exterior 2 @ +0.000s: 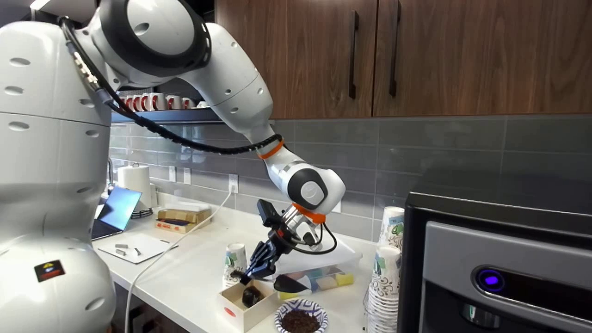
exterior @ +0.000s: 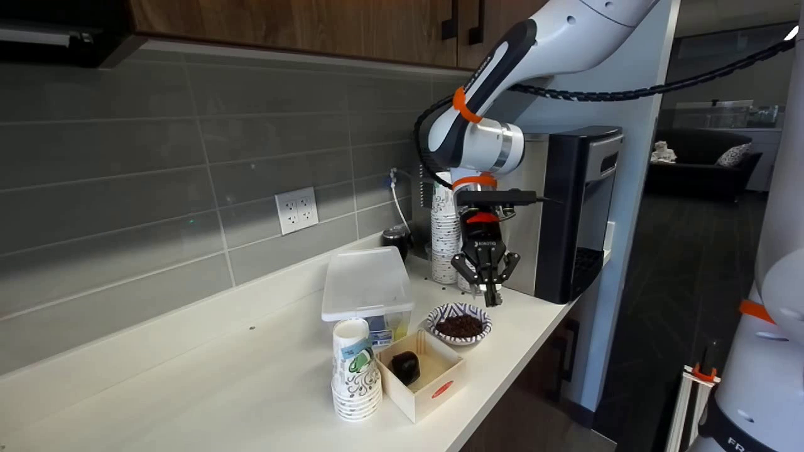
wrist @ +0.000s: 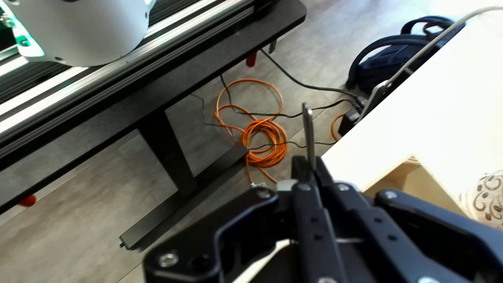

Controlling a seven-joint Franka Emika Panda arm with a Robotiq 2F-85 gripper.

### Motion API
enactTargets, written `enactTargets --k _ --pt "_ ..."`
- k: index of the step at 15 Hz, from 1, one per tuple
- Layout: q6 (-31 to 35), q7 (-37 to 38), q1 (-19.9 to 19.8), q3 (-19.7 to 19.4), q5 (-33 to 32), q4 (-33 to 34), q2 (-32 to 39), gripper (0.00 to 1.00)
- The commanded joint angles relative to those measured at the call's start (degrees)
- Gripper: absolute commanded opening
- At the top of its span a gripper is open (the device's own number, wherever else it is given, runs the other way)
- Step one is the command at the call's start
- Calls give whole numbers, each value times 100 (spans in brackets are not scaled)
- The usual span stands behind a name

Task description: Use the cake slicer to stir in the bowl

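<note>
The bowl is small, with a blue-and-white patterned rim and dark brown bits inside. It stands on the counter and also shows in an exterior view. My gripper is shut on the cake slicer. In that exterior view the slicer's dark flat blade reaches out sideways from the fingertips, above and left of the bowl. In the wrist view a thin metal part of the slicer sticks out from between the fingertips. The bowl is out of the wrist view.
A light wooden box holding a black round object stands beside the bowl. Stacked paper cups and a lidded clear bin stand close by. More cup stacks and a tall dispenser are behind.
</note>
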Motion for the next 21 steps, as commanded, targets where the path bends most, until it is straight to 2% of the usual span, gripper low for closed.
enactTargets --k 1,12,21 --pt "-295 -508 -162 -39 632 208 341 1" --pt "-254 -887 -265 98 1677 1167 1625 1" --pt "-437 -944 -433 59 2318 1321 2146 1"
